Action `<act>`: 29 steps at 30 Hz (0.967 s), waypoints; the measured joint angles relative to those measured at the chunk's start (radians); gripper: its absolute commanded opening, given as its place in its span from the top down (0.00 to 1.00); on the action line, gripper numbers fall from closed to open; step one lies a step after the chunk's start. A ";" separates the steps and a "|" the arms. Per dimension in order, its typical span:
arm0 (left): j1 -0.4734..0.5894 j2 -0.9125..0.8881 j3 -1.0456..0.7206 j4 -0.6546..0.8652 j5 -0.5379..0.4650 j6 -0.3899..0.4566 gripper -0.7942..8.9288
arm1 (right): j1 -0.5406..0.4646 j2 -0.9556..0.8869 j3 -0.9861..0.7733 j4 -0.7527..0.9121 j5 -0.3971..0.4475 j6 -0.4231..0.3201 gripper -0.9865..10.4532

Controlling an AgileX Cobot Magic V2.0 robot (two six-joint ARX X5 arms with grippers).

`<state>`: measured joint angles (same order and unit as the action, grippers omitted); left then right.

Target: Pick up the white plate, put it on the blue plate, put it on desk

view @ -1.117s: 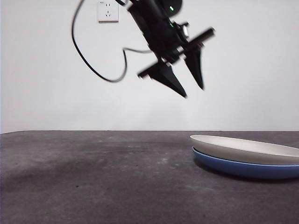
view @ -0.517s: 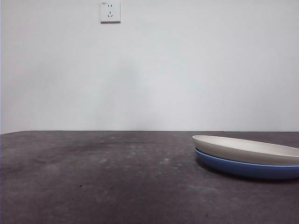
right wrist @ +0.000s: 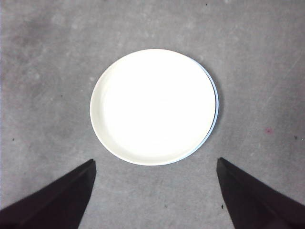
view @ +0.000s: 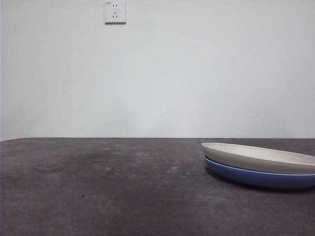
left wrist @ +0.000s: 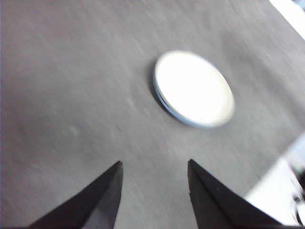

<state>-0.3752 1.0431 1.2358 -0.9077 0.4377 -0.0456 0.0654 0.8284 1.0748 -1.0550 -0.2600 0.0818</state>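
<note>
The white plate [view: 261,157] lies stacked on the blue plate [view: 256,177] on the dark desk [view: 108,191], at the right in the front view. From the right wrist the white plate [right wrist: 152,106] hides nearly all of the blue plate [right wrist: 216,107], which shows only as a thin rim. My right gripper [right wrist: 155,191] is open and empty, high above the stack. My left gripper [left wrist: 153,188] is open and empty, well away from the white plate [left wrist: 194,88], with the blue plate's rim [left wrist: 164,102] just showing. Neither gripper shows in the front view.
A white wall with a socket [view: 115,12] stands behind the desk. The desk's pale edge [left wrist: 271,191] shows in the left wrist view.
One second ago an open gripper hung high in the front view; it has since lifted out of that view. The stacked plates have not moved.
</note>
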 measured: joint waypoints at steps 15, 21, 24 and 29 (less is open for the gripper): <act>-0.002 -0.135 -0.142 -0.001 0.056 0.000 0.69 | -0.029 0.088 -0.255 0.229 0.000 0.033 0.56; -0.002 -0.135 -0.142 -0.001 0.057 0.000 0.69 | -0.079 0.205 -0.278 0.329 -0.001 0.040 0.56; -0.002 -0.135 -0.142 -0.001 0.057 0.000 0.69 | -0.101 0.272 -0.278 0.381 -0.013 0.040 0.56; -0.002 -0.135 -0.142 0.000 0.057 0.000 0.69 | -0.124 0.407 -0.278 0.467 -0.054 0.040 0.56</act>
<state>-0.3771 0.9081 1.0935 -0.9081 0.4946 -0.0456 -0.0589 1.2350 0.7971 -0.5884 -0.3141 0.1223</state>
